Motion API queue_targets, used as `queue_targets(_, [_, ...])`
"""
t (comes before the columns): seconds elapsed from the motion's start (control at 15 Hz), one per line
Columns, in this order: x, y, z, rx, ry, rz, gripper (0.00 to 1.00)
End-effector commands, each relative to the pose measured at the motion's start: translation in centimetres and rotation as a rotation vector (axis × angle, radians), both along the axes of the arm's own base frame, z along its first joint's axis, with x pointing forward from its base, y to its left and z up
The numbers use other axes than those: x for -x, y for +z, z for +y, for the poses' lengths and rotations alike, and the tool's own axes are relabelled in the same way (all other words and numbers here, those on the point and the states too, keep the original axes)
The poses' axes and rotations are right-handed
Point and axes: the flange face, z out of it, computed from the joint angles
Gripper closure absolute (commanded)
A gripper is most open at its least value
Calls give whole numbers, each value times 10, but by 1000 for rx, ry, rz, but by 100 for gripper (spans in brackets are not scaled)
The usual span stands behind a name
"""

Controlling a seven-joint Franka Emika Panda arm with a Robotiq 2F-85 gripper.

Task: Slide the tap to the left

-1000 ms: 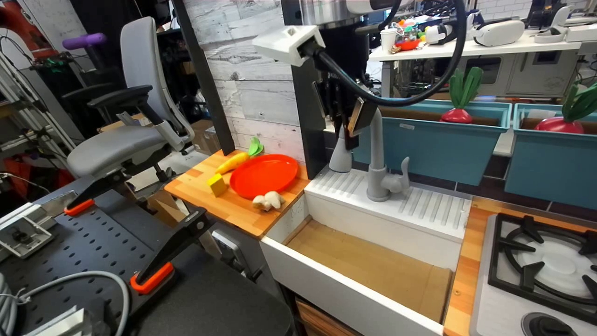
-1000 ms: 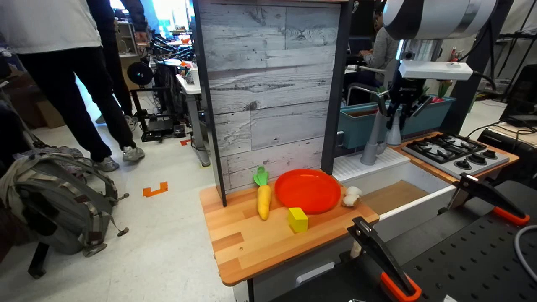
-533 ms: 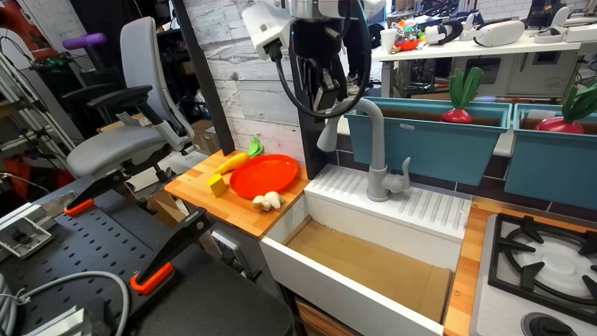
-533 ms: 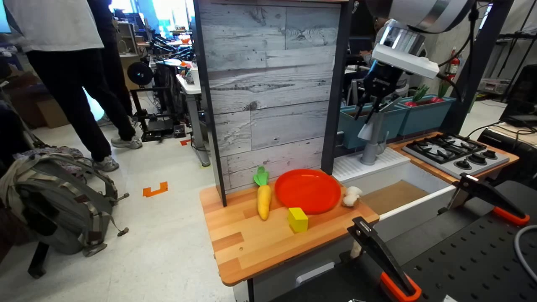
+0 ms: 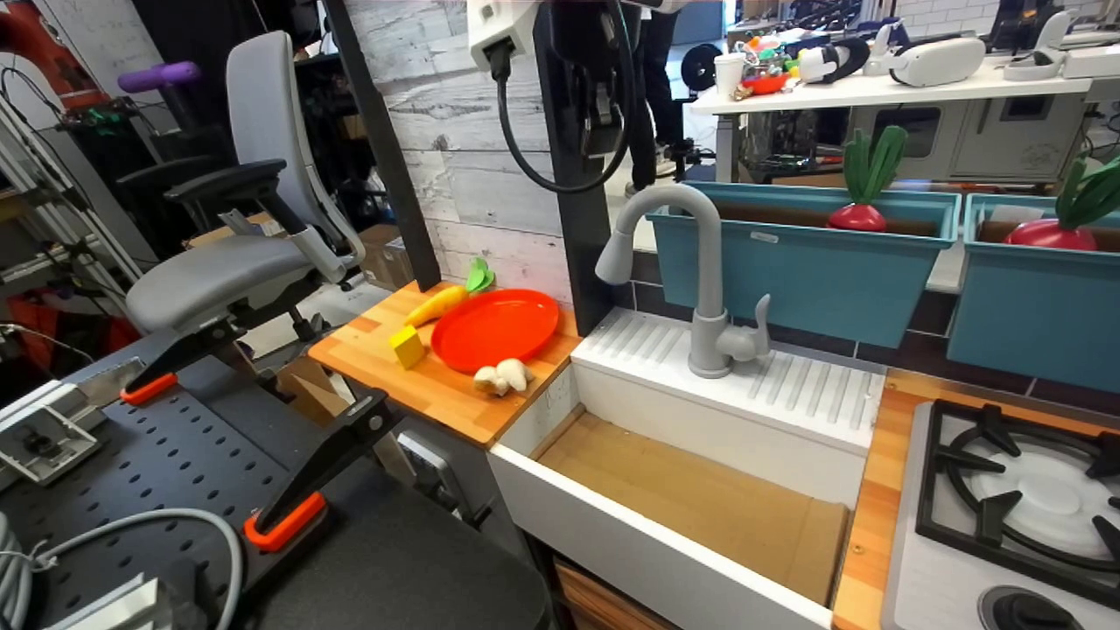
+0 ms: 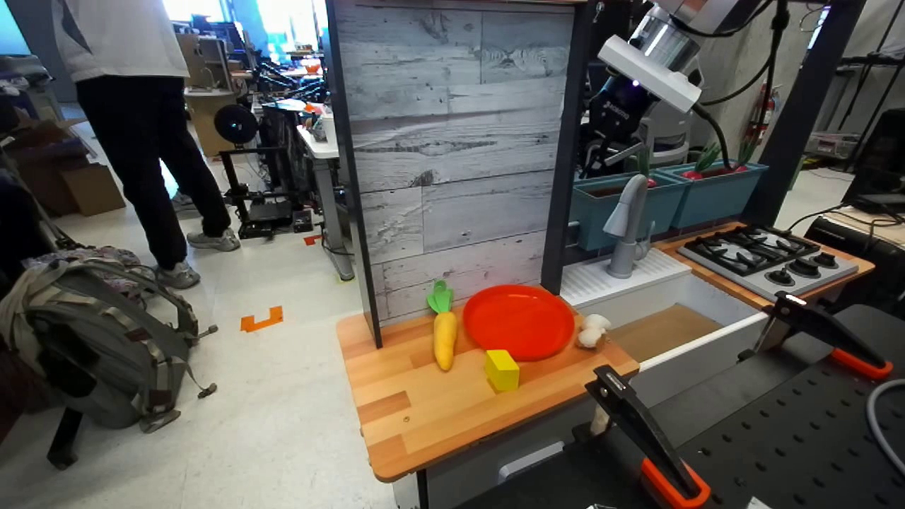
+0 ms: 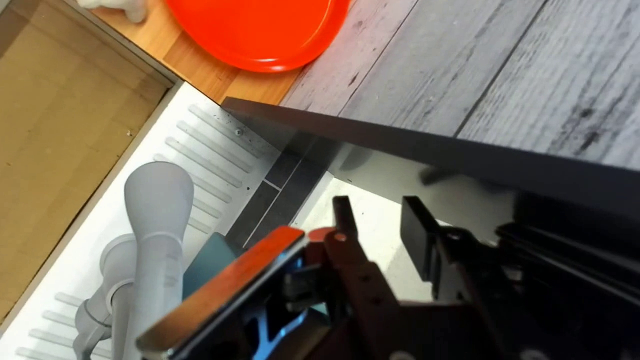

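Note:
The tap, a tall grey gooseneck, stands upright on the white sink ledge. Its spout head points toward the wooden panel side. The tap also shows in an exterior view and at the lower left of the wrist view. My gripper is open, with a gap between its fingertips and nothing in it. It hangs above and beyond the spout head, apart from the tap, close to the dark post. It shows partly behind its cable in an exterior view, and dark near the post in an exterior view.
The white sink lies before the tap. Teal planters stand behind it. A dark post and wood-look panel border the gripper. A red plate, yellow carrot, yellow block and garlic sit on the counter.
The spout head has swung toward the panel side since one second ago. My gripper, then at the tap, has moved up and away past the spout, tilting toward the post.

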Motion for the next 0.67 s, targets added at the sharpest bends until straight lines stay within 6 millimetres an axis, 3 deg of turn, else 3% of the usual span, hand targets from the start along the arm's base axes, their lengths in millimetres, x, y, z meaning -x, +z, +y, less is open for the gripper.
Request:
queue_targets(0.0, [8,6,-2,5,-17,-15,38])
queue_targets(0.33, [36,15,0,56,-29,-13,2])
queue_targets(0.6, [75,39,8,93,-28,-29,0])
